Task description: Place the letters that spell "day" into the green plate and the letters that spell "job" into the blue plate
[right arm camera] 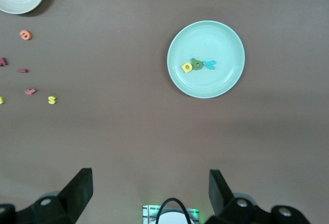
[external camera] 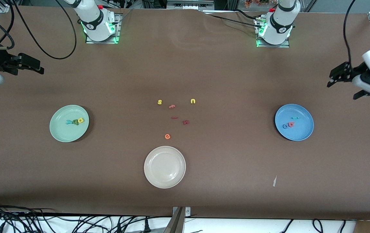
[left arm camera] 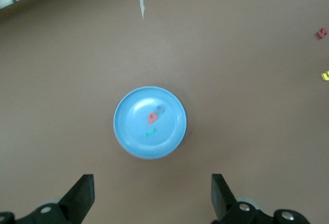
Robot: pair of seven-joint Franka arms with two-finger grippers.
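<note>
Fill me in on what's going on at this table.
Two robot arms are sorting small foam letters onto plates, and neither holds anything now. The green plate holds a yellow, a dark green and a teal letter. The blue plate holds a teal, a blue and a pink-red letter. The left gripper is still moving and the right gripper waits, both open near their own ends of the table. Spare letters lie mid-table, beside a white plate.

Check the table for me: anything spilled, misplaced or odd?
Nothing stands out. The green plate holds three letters, the blue plate three; the cream plate is bare. Left gripper is still moving and right gripper waits, both open at the table's ends.
</note>
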